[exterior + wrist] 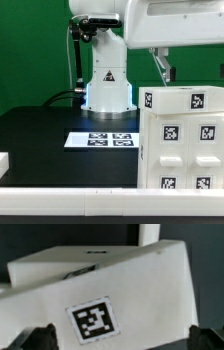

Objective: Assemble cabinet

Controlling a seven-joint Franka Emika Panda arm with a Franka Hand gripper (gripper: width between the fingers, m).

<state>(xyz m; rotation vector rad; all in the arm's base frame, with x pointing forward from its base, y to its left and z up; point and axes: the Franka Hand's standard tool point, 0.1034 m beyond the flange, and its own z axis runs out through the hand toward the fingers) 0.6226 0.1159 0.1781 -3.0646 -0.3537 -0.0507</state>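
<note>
So the gripper [112,339] is spread wide, with the white box under it. In the wrist view you can just catch the two dark fingertips [38,338] poking in, one on each side of the frame, with the cabinet [100,286] filling the gap between them. That's the relation that matters: the white box sits between the jaws, directly under the hand, its tagged face [94,320] roughly centred between the fingers. I can't tell if anything is touching yet.

From the exterior view, the hand [163,66] hangs just above the top of the cabinet [180,140], over the right part of it as that camera sees it. The cabinet stands upright, taller than it is wide, tags all over its faces.

So whether the squeeze has already happened is open too, and so is whether the box is narrow enough for the fingers.

Further back from the hand, the marker board [100,140] lies flat on the black table [40,140], and behind that is the robot's white base [107,85].
</note>
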